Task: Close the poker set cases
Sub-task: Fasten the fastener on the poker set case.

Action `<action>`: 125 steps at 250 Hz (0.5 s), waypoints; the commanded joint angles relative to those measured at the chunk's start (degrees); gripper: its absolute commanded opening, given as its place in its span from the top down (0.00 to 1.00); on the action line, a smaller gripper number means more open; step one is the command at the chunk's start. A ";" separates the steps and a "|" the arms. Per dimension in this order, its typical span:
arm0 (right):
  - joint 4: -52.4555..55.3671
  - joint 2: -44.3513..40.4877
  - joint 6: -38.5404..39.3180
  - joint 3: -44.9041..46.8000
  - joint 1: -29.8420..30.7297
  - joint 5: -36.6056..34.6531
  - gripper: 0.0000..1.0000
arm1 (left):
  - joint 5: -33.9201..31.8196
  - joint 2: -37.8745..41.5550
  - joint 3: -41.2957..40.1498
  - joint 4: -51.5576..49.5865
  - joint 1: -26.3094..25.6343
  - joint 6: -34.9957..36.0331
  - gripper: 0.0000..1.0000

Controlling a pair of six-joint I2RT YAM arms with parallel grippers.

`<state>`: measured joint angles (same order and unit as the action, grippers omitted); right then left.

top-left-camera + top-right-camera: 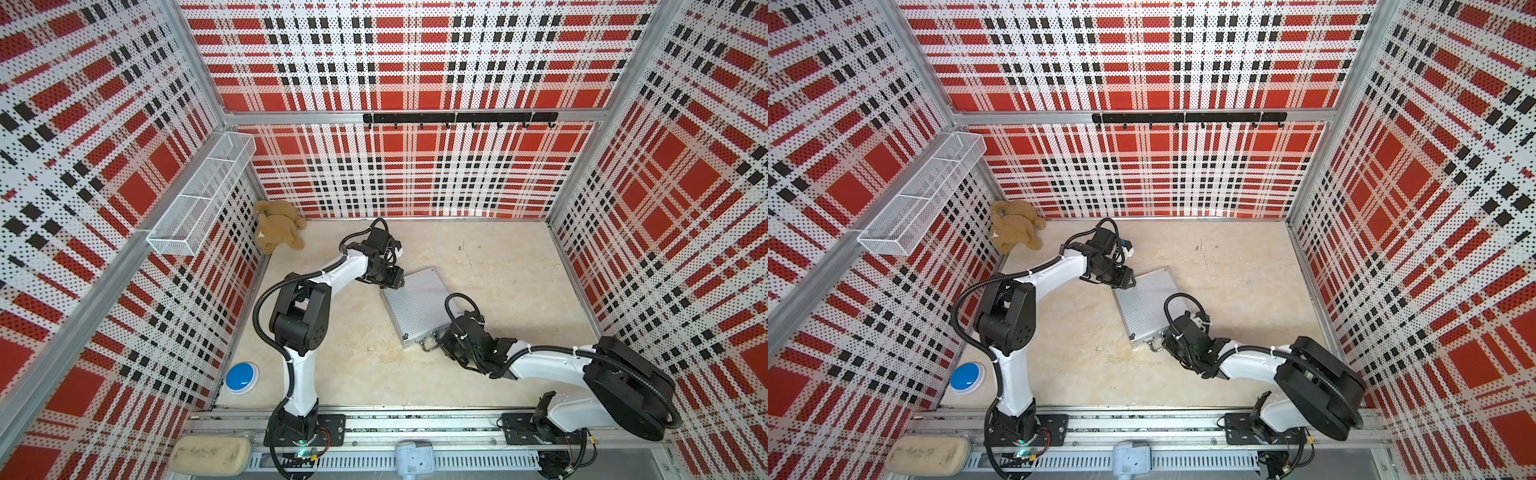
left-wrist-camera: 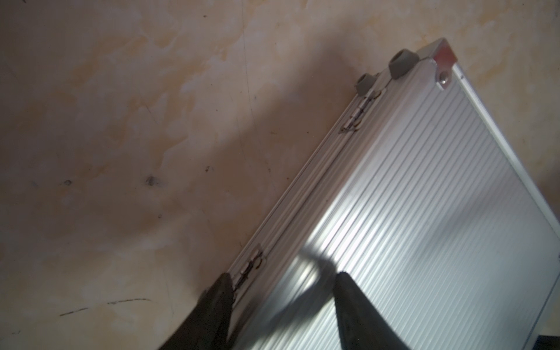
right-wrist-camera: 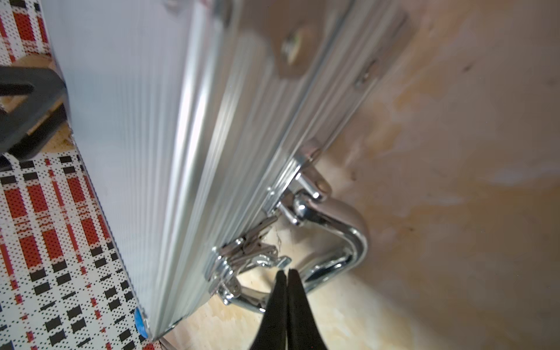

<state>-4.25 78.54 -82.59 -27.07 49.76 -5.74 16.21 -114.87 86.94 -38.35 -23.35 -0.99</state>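
- The case (image 1: 415,307) lies flat near the middle of the table (image 1: 519,270), lid down. Its handle edge faces about 5 o'clock and its hinge edge about 11 o'clock.
- The left gripper (image 2: 283,275) sits at the case's 10 o'clock corner with its jaws apart. One fingertip is beside the hinge wall and one is over the ribbed lid. They clamp nothing that I can make out.
- The right gripper (image 3: 286,272) is clenched and empty, its tips just beside a latch (image 3: 242,257) and the chrome handle (image 3: 348,230).
- The shell looks stiff and unlikely to flex or dent under a firm press. Its contents are hidden, so its weight is a guess, but a loaded set would be heavy.
- The ribbed aluminium and polished chrome are probably slippery for the pads, and the flat shell offers nothing to pinch.
- On this smooth top the case may skate when pushed at the latch side. Bracing it at the hinge edge, near the hinges (image 2: 357,118), seems wise.
- The latch tab appears to stick out, perhaps unfastened. It is the best contact point, pushed with closed tips rather than gripped.
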 commanded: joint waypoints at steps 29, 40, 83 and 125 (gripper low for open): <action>0.52 -1.35 -0.87 1.05 -0.66 -1.94 0.93 | -0.91 -0.26 -2.15 -5.16 0.43 0.38 0.44; -0.46 -0.88 -0.66 0.91 -0.63 -1.67 0.93 | -0.91 -0.27 -2.20 -5.16 0.49 0.39 0.44; -2.96 1.48 0.25 -0.59 -0.71 -0.32 0.93 | -0.83 -0.26 -2.16 -5.16 0.48 0.38 0.44; -4.91 3.58 0.00 -1.19 -0.70 -0.06 0.94 | -0.62 -0.08 -2.23 -5.16 0.44 0.41 0.45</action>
<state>-5.58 80.60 -82.30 -26.89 49.36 -5.93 16.51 -114.80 86.78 -38.30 -23.18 -0.99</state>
